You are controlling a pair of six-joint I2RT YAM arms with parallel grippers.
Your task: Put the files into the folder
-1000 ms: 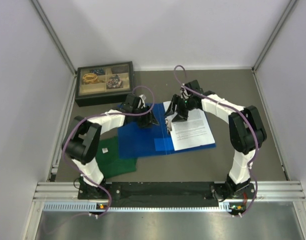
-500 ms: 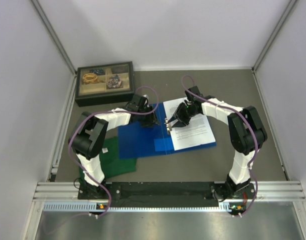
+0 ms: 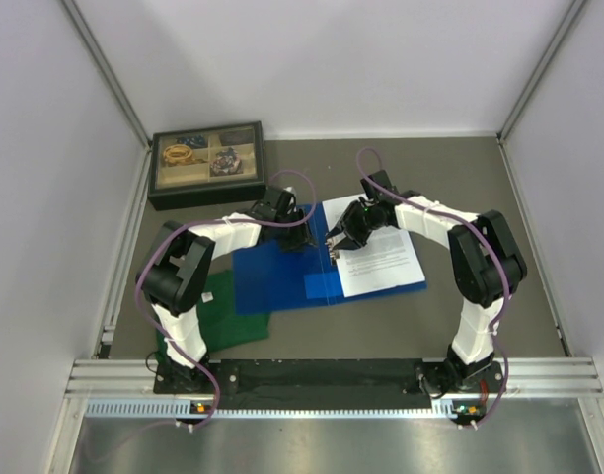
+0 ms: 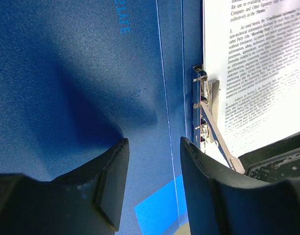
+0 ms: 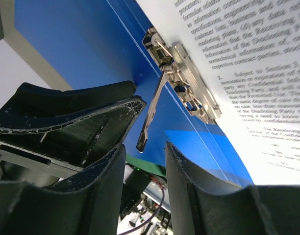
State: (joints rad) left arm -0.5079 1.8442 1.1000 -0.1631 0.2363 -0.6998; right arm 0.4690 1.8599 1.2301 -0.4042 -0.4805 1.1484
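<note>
Blue folder (image 3: 272, 281) lies open mid-table, files (image 3: 381, 259) on its right half. Left gripper (image 4: 153, 147), jaws parted and empty, sits low over the left cover, probably steadying it. Right gripper (image 5: 145, 148) straddles the raised clamp lever (image 5: 152, 107), jaws apart and not clamped, likely to press it shut.
</note>
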